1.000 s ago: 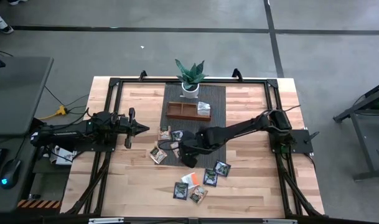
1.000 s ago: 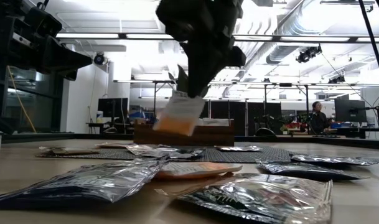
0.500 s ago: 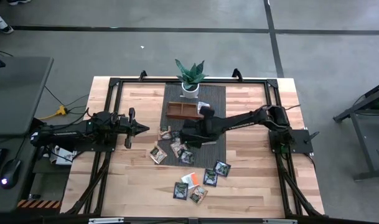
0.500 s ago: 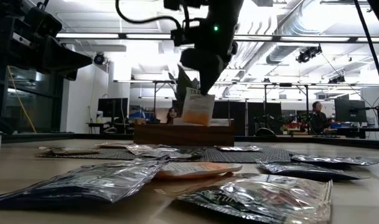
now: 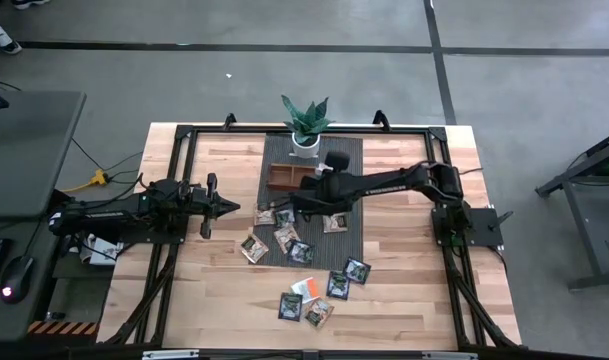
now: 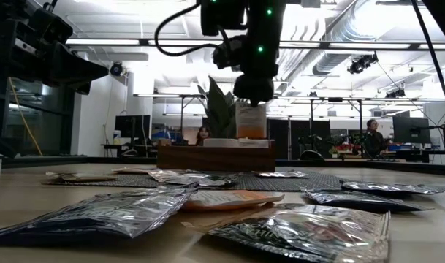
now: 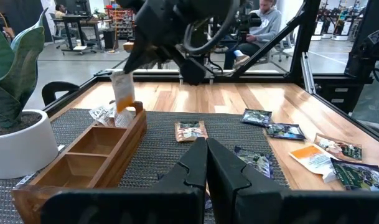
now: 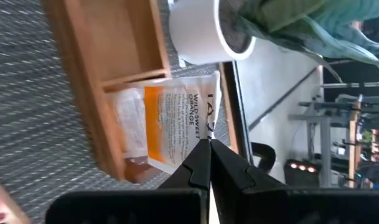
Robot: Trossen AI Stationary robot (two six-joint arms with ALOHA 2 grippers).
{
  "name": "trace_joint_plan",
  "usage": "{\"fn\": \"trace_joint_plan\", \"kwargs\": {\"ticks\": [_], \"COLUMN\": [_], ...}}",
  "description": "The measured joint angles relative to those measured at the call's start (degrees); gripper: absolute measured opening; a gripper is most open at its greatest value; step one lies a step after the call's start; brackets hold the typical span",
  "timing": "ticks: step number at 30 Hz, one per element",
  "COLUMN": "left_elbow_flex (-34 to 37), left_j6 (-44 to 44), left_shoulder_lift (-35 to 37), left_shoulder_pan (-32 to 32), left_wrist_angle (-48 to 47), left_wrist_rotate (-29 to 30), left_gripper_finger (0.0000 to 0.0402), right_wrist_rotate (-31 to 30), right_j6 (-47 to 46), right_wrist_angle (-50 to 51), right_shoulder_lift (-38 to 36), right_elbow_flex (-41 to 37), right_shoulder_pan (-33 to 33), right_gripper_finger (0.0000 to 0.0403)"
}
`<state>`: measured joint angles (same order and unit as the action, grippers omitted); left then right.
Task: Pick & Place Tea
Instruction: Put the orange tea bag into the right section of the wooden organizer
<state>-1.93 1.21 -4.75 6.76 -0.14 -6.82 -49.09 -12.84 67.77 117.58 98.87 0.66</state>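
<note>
My right gripper (image 5: pixel 319 184) is shut on an orange-and-white tea sachet (image 7: pixel 122 96) over the right end compartment of the brown wooden tray (image 5: pixel 282 178). Another pale sachet (image 7: pixel 102 113) lies in that compartment. Several more sachets (image 5: pixel 284 236) lie loose on the dark mat and on the wood nearer the front (image 5: pixel 329 285). My left gripper (image 5: pixel 230 207) waits shut at the table's left side, touching nothing. My right gripper pinches the sachet's top edge (image 8: pixel 206 132) between its two fingertips. The fingers slant down from the near side toward the far edge. The sachet hangs upright below them, its lower end (image 7: pixel 124 116) level with the tray's rim; whether it touches the tray I cannot tell.
A green plant in a white pot (image 5: pixel 305 140) stands just behind the tray at the mat's far edge. A dark mat (image 5: pixel 349 215) lies under the tray. A black frame (image 5: pixel 179 135) runs around the table. People sit in the room beyond.
My right gripper has carried the sachet from above the loose sachets toward the far edge and a little right, up to the tray. Its wrist has rolled and tipped, so the sachet, tilted before, now hangs upright over the tray's right end.
</note>
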Motion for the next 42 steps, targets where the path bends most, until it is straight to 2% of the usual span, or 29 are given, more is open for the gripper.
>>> {"fn": "trace_joint_plan", "kwargs": {"ticks": [13,25,42], "left_elbow_flex": [0.00,0.00,0.00], "left_j6": [0.00,0.00,0.00], "left_shoulder_lift": [0.02,0.00,0.01], "left_shoulder_pan": [-0.02,-0.02,-0.01], "left_wrist_angle": [-0.02,0.00,-0.01], "left_wrist_rotate": [0.01,-0.01,0.00], "left_gripper_finger": [0.0001,0.0001,0.0001], "right_wrist_rotate": [0.64,1.14,6.78], "right_j6": [0.67,10.12,9.09], "right_wrist_angle": [-2.01,-10.53,-11.94], "right_shoulder_lift": [-0.05,-0.05,-0.05], "right_elbow_flex": [-2.63,-7.80,-9.16], "right_shoulder_pan": [-0.41,-0.42,-0.69], "right_gripper_finger": [0.0000,0.0000,0.0001]}}
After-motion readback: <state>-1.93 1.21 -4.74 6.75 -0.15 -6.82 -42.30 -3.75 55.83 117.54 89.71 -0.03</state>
